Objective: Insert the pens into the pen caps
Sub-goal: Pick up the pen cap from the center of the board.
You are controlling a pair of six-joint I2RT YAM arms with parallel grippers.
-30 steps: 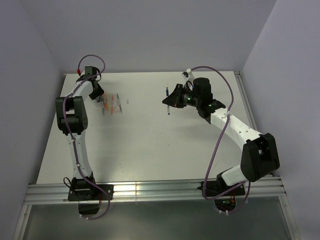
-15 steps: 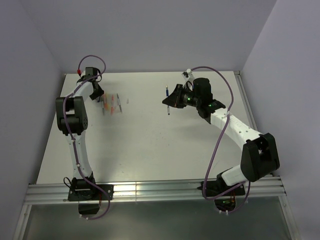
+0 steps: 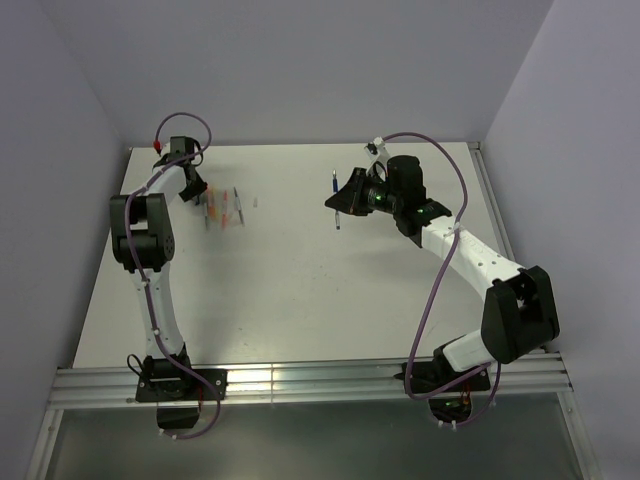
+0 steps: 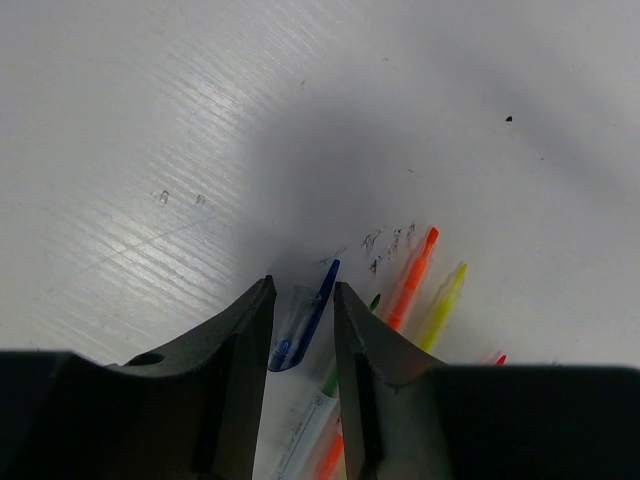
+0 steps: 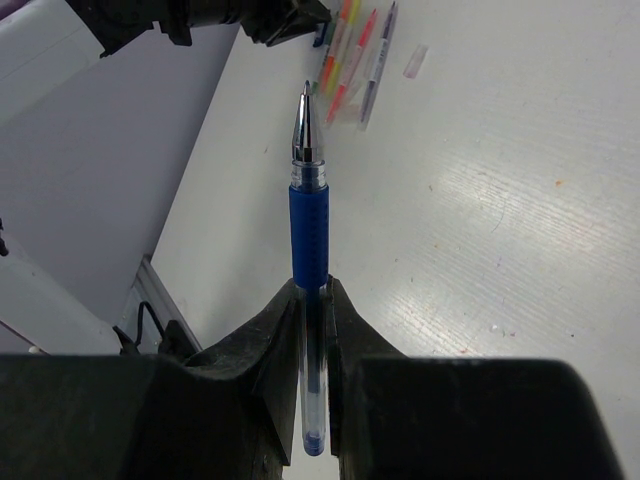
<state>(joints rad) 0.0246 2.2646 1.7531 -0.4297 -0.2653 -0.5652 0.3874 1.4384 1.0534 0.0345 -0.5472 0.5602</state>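
Blue cap [image 4: 290,340] btwn left tool [image 4: 302,286], wrist-cam only

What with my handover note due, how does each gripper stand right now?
Left gripper: open, jaws either side of a clear blue-clipped plastic pen cap; whether they touch it cannot be told.
Right gripper: closed on a blue-gripped, clear-barrelled pen.

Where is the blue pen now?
Top view: the blue pen is gripped in the right hand above the table's far middle, right of the loose pens near the left hand.
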